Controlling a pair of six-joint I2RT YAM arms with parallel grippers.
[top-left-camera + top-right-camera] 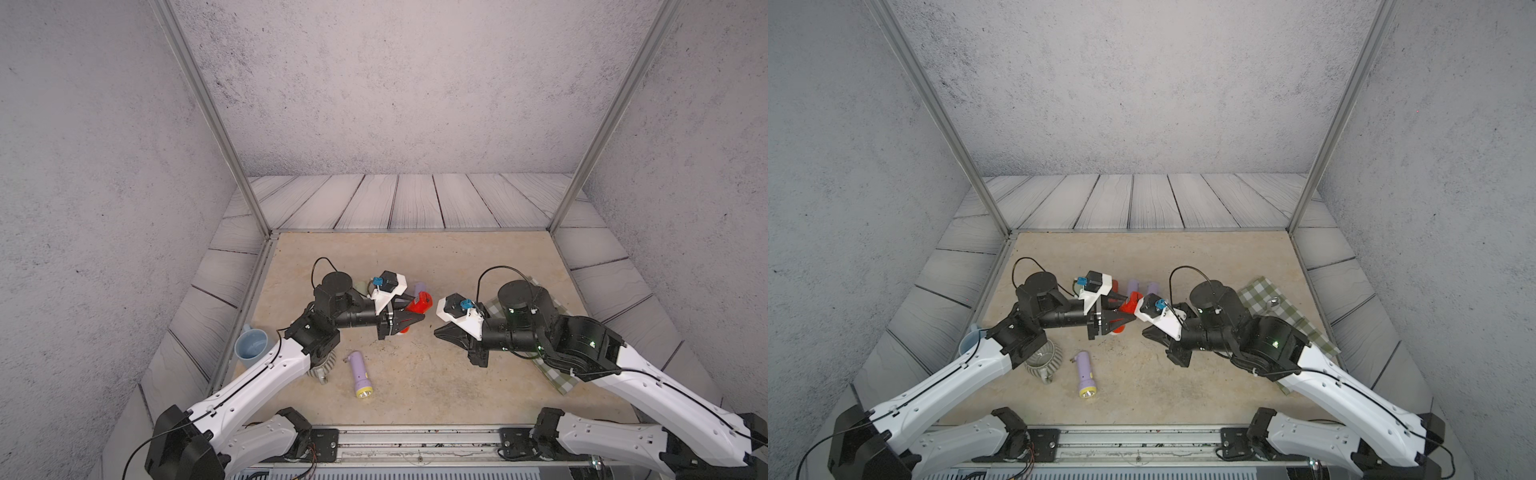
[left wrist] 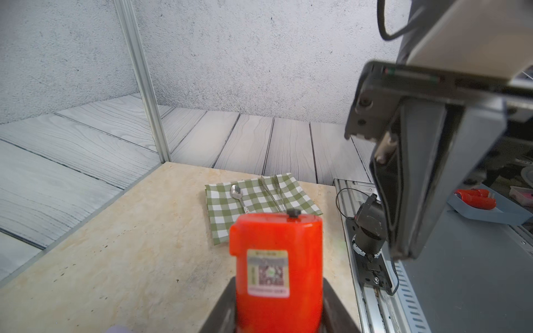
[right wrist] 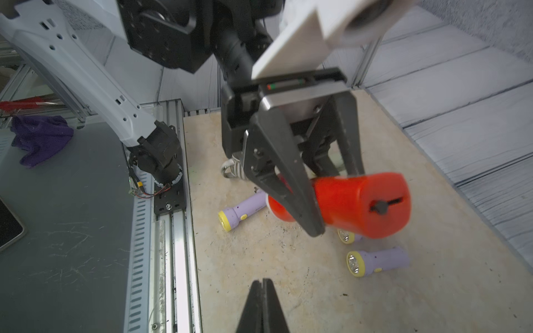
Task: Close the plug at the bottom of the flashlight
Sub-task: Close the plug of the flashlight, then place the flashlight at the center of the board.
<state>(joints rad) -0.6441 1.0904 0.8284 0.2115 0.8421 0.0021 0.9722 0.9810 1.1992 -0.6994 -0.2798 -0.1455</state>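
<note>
A red flashlight [image 1: 419, 302] [image 1: 1133, 302] hangs above the table, with my left gripper [image 1: 415, 309] [image 1: 1128, 308] [image 2: 278, 317] shut on its body. Its flat bottom end [image 3: 383, 201] points toward the right arm. A small black plug [image 3: 380, 207] [image 2: 294, 213] sits there at a dark slot. My right gripper [image 1: 436, 332] [image 1: 1144, 331] [image 3: 263, 281] is shut and holds nothing. It hovers a short way from the flashlight's bottom end, not touching it.
A purple flashlight [image 1: 359, 374] lies near the front. Two more purple flashlights [image 1: 1133, 286] [image 1: 1152, 287] lie behind the red one. A green checked cloth [image 2: 259, 199] with a spoon [image 2: 237, 192] is on the right. A blue cup [image 1: 251, 347] and a grey ribbed cup [image 1: 1042, 359] stand at the left.
</note>
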